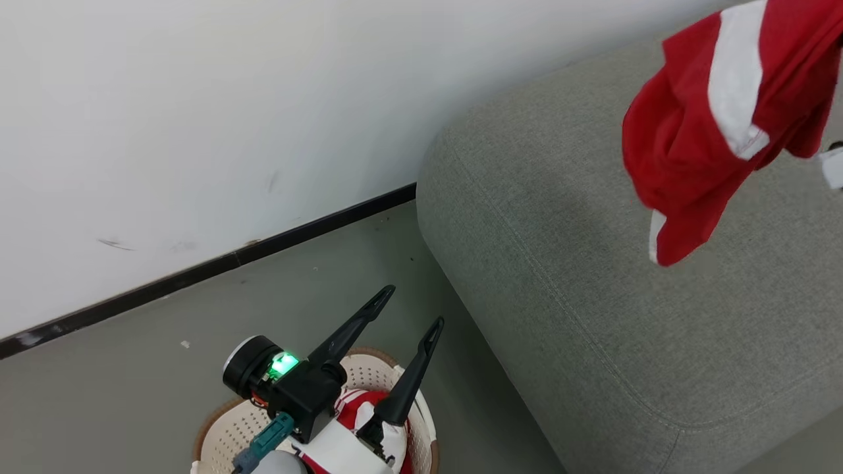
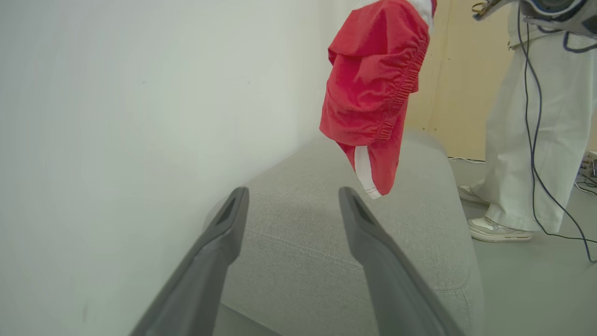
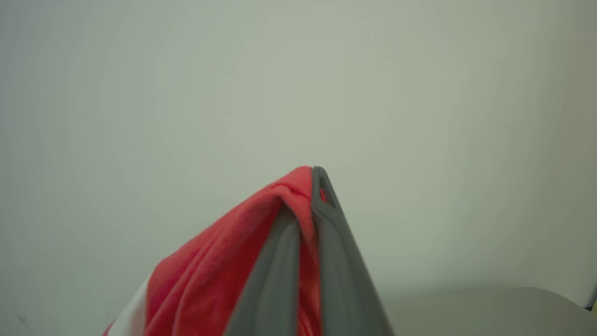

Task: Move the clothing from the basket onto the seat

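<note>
A red garment with white stripes (image 1: 691,151) hangs in the air above the grey seat (image 1: 579,276), clear of the cushion. In the right wrist view my right gripper (image 3: 310,183) is shut on a fold of this clothing (image 3: 219,275), which drapes down to the left of the fingers. My left gripper (image 1: 416,305) stands open with nothing between its fingers, above the cream basket (image 1: 220,421) at the bottom left. More red and white clothing (image 1: 361,403) lies in that basket. The left wrist view looks between the open fingers (image 2: 219,242) towards the seat (image 2: 419,200) and the hanging garment (image 2: 373,88).
A white wall with a dark skirting strip (image 1: 197,273) runs behind the basket and seat. A person in pale trousers (image 2: 527,140) stands beyond the seat's far end, with cables (image 2: 536,154) hanging nearby. Grey floor (image 1: 132,368) surrounds the basket.
</note>
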